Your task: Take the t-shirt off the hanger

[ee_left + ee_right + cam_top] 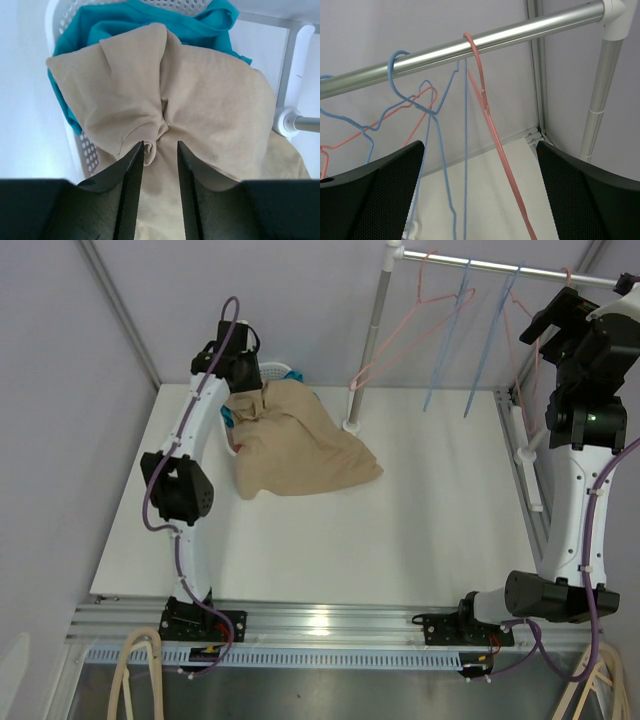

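T-shirt [300,445], beige, off the hangers: heaped over the white basket [87,152] at far left of the table [400,530], hem spilling onto it.
Basket mostly buried; teal garment [150,20] beneath shows edges only. Left gripper [160,145] jaws part-way apart, cloth pucker between the tips, not pinched. Right gripper [480,145] spread wide, gripping nothing, by the rail [470,42]; pink hanger [490,120] cut off below.

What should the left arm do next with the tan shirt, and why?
Probably lift the left tool straight up, off the cloth. Its jaws stand apart, with a puckered fold of the tan t-shirt just at their tips, and the shirt already lies heaped over the white basket, on no hanger. Rising cleanly should keep the fold from snagging and dragging the shirt along.
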`<action>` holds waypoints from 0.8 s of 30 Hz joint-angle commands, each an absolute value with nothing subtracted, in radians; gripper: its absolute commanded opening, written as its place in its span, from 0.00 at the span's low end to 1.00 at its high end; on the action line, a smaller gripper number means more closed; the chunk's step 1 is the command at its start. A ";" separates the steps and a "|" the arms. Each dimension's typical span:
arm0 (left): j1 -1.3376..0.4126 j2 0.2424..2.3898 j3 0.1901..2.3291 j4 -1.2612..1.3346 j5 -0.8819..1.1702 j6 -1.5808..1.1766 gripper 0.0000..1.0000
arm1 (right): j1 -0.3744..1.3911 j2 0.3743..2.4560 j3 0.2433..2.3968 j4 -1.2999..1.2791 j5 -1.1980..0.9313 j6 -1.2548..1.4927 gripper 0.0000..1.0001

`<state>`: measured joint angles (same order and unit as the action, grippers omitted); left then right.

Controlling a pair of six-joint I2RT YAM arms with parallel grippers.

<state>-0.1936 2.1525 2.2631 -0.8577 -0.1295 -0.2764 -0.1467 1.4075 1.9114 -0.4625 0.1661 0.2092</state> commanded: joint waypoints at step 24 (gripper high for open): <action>-0.431 1.192 1.611 -0.613 -0.092 -0.336 0.99 | -0.015 1.054 1.724 -0.543 -0.277 0.313 0.99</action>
<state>-0.3962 1.2209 1.6463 -0.6109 -0.0666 -0.3325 -0.0414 1.0843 1.7145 -0.5182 -0.1699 0.2893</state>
